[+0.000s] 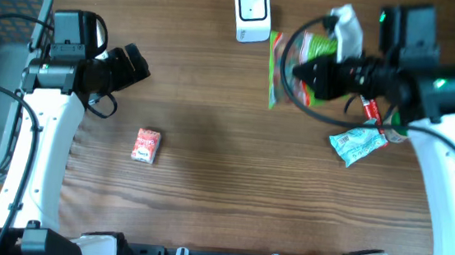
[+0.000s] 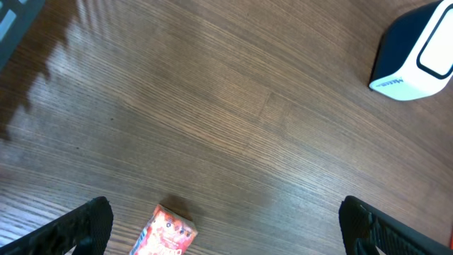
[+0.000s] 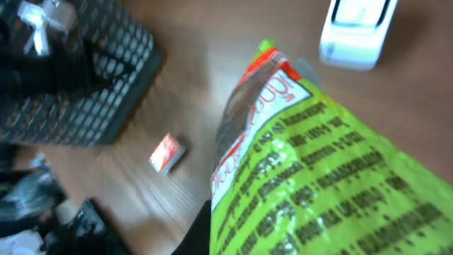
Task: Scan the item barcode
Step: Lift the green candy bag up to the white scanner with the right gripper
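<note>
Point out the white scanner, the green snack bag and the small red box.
white scanner [image 1: 251, 12]: overhead view, its front face.
green snack bag [image 3: 325, 191]: right wrist view, its printed green panel.
small red box [image 1: 146, 146]: overhead view, its top face.

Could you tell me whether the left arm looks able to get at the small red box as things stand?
Probably yes: the left pincer is open and empty, and the small red box lies on the table close by, nothing between. The right pincer grips a green bag.
</note>
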Available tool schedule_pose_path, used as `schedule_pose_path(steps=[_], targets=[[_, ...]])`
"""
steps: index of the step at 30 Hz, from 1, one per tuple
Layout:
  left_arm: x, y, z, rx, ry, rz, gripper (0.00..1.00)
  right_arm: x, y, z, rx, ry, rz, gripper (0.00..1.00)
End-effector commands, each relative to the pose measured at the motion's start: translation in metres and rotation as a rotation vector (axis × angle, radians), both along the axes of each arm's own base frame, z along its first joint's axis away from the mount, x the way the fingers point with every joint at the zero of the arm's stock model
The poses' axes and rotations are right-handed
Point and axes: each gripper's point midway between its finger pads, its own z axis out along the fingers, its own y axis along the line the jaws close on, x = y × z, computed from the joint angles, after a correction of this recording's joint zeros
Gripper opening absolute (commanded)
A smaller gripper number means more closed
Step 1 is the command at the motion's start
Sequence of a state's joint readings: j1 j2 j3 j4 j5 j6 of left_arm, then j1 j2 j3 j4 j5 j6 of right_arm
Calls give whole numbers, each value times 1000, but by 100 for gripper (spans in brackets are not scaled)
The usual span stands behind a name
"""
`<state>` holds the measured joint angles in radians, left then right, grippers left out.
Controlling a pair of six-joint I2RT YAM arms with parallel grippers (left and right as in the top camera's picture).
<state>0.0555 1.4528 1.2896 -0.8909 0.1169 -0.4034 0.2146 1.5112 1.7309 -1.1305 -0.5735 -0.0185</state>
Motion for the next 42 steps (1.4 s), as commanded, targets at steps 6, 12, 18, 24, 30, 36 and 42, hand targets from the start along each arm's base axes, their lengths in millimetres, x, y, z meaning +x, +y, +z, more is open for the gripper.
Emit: schedule_pose_path(steps=[6, 12, 18, 24, 30, 36, 42], targets=[[1, 3, -2, 9, 2, 3, 100, 64, 24, 54, -290, -288, 11, 4], [1, 3, -2, 9, 2, 3, 100, 108, 52, 15, -574, -426, 63, 4], [1, 3, -2, 9, 2, 3, 100, 163, 71, -23, -802, -545, 43, 4], [1, 3, -2, 9, 2, 2, 100, 230, 69, -46, -1052, -709, -84, 4], [1, 3, -2, 9, 2, 3, 100, 272, 74, -69, -1089, -798, -221, 4], [1, 3, -2, 9, 2, 3, 100, 282, 83, -144, -1114, -718, -160, 4], [1, 3, -2, 9, 2, 3, 100, 281, 91, -161, -1057, -689, -134, 4]])
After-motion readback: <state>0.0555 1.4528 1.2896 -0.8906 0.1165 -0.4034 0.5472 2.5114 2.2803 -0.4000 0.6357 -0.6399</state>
